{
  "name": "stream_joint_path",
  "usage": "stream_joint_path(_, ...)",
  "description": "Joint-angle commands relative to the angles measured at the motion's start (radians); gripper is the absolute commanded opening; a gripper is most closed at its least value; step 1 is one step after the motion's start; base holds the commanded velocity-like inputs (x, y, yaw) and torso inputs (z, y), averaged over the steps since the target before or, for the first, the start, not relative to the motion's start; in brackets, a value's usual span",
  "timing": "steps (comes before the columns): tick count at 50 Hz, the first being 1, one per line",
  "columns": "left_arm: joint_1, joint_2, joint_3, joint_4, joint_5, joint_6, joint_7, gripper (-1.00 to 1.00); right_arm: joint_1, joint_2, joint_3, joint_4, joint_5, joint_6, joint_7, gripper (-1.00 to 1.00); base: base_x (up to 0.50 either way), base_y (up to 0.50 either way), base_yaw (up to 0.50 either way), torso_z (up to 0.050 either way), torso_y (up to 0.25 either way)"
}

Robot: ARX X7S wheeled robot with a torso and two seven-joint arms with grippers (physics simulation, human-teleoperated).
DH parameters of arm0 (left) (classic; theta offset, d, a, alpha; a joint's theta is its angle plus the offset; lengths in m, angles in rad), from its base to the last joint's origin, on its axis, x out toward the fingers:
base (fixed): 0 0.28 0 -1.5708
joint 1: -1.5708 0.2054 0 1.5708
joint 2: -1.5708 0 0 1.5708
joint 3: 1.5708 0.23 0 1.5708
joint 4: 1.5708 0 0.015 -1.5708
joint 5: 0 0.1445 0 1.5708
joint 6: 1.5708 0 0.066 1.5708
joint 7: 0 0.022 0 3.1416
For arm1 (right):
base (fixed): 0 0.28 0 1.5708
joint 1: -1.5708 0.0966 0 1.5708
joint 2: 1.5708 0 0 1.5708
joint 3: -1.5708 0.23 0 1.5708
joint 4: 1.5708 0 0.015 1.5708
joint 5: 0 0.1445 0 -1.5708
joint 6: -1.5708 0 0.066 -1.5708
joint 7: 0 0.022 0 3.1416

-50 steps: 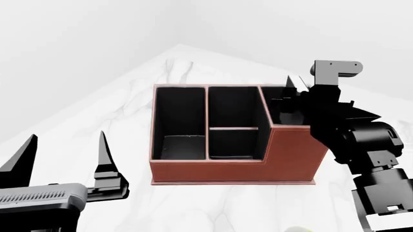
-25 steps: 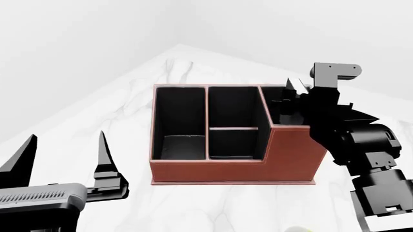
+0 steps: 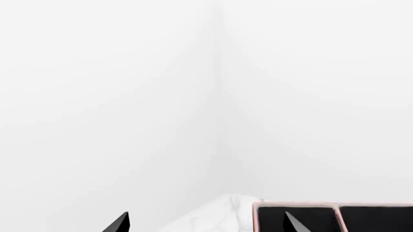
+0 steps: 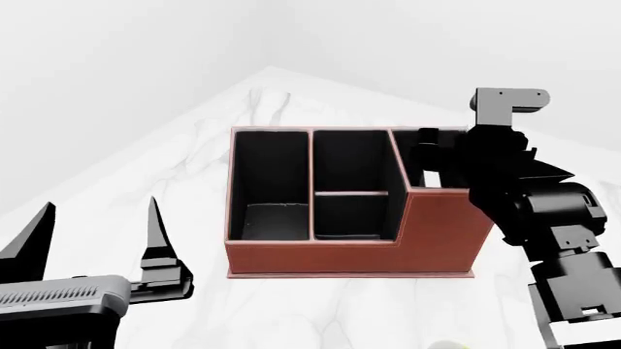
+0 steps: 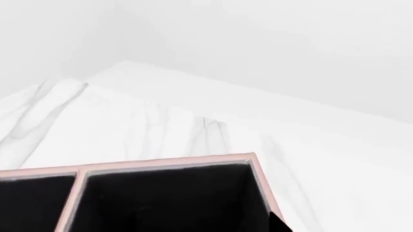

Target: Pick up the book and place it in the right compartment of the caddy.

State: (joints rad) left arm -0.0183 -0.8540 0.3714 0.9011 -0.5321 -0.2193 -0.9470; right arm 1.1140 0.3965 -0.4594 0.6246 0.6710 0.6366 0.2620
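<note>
The reddish-brown caddy (image 4: 350, 254) with its black interior stands mid-table. My right gripper (image 4: 427, 156) reaches down into the tall right compartment (image 4: 441, 218) at its far end. In the right wrist view I look into that compartment's far corner (image 5: 252, 162), and one fingertip (image 5: 277, 224) shows far out to the side, so the jaws stand apart. In the head view the book's white edge stands out against the black lining. My left gripper (image 4: 97, 233) is open and empty, low at the front left, away from the caddy. In the left wrist view its fingers (image 3: 119, 223) frame the caddy's rim (image 3: 255, 217).
The white marble table (image 4: 194, 145) narrows to a far corner against pale walls. A pale yellowish sliver (image 4: 441, 345) shows at the bottom edge in the head view. The caddy's left cell (image 4: 267, 182) and middle cells (image 4: 350, 163) show only black lining.
My right gripper has let go of the book in the right compartment; the white book that stood above its rim no longer does. The left arm and the caddy have not moved.
</note>
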Motion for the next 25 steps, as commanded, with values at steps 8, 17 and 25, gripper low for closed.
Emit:
stream_joint_path(8, -0.001, -0.001, 0.001, 0.001, -0.001, 0.000, -0.002, 1.00, -0.023, 0.024, 0.021, -0.096, -0.008, -0.041, 0.041, 1.00, 0.00, 0.00, 0.00, 0.000, 0.000)
stream_joint_path(17, -0.002, 0.000, 0.003, -0.001, 0.000, 0.002, 0.000, 1.00, -0.058, 0.099, 0.082, -0.391, -0.005, -0.133, 0.108, 1.00, 0.00, 0.00, 0.00, 0.000, 0.000)
stream_joint_path(25, -0.001, -0.002, 0.004, 0.001, 0.000, 0.002, -0.001, 1.00, -0.030, 0.140, 0.083, -0.503, -0.001, -0.105, 0.120, 1.00, 0.00, 0.00, 0.00, 0.000, 0.000)
